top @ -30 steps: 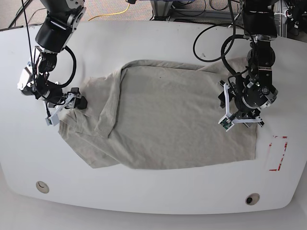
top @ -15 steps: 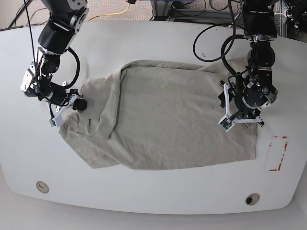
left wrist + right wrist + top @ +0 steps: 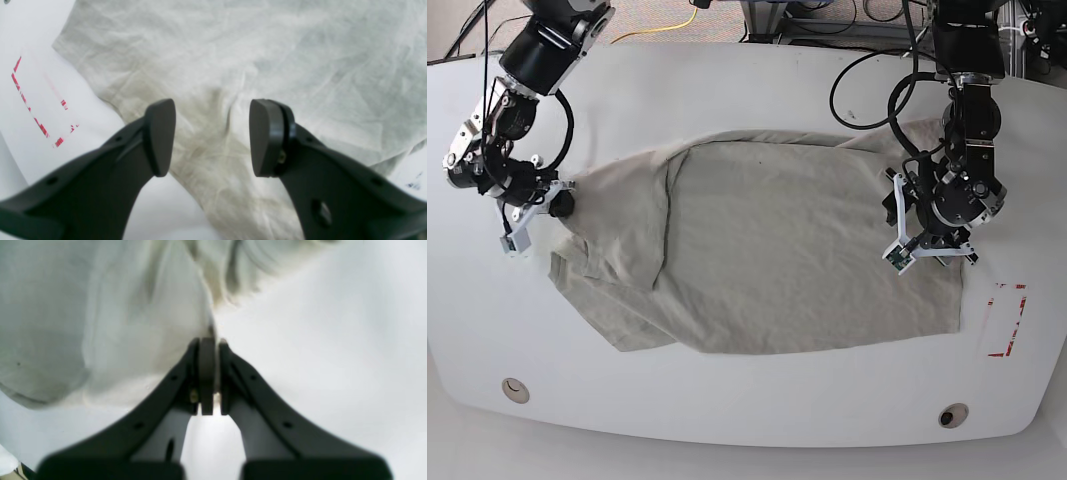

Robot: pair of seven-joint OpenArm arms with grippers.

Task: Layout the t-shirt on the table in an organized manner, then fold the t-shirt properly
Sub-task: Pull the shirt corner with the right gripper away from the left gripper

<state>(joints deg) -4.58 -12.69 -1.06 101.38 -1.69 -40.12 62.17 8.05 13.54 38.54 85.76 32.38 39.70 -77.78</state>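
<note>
1. While the t-shirt [image 3: 757, 245] is lying spread across the middle of the table [image 3: 727, 90], its long axis is running toward the two short ends, and the right gripper [image 3: 555, 200] is sitting at the bunched end nearest it — clenched on a pinch of the cloth's edge.
2. The left gripper [image 3: 210, 136] is hovering over the opposite end of the shirt, jaws standing apart, grasping nothing.
3. A folded-over flap [image 3: 642, 225] is lying just inside the right gripper's end; I reckon pulling outward toward that short end is what is going to flatten it.
4. A red-outlined rectangle [image 3: 1007, 320] is sitting just beyond the shirt's corner — nothing else is standing in the way.
</note>
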